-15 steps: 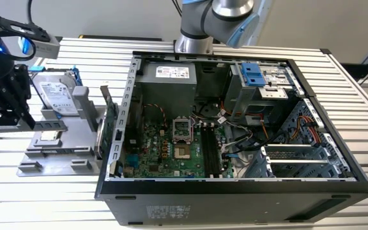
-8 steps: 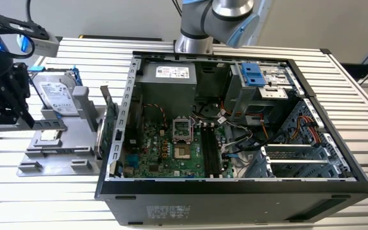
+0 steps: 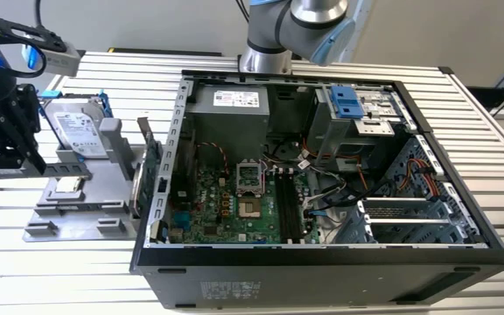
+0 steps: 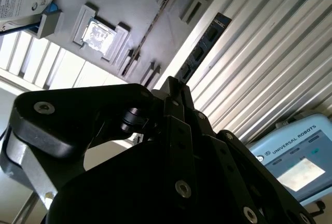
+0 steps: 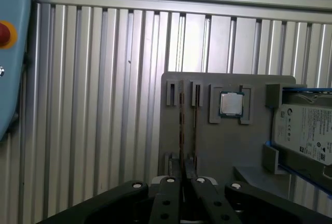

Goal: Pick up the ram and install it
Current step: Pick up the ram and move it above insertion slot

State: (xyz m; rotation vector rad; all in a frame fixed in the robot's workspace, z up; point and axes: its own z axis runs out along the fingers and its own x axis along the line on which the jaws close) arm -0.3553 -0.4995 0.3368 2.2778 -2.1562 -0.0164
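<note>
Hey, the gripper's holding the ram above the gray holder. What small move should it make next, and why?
Probably a short, straight lift away from the gray holder. The gripper has the ram in its closed fingers, in the air above the holder, and a sideways move too low could bump the case. The open computer case lies toward the exterior view's right.

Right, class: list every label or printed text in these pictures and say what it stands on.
Hard drive label: too small to read.
Power supply sticker: too small to read.
Case sticker: blurred, unreadable.
Teach pendant: a maker's name in capitals, not quoted; its screen is unreadable.
</note>
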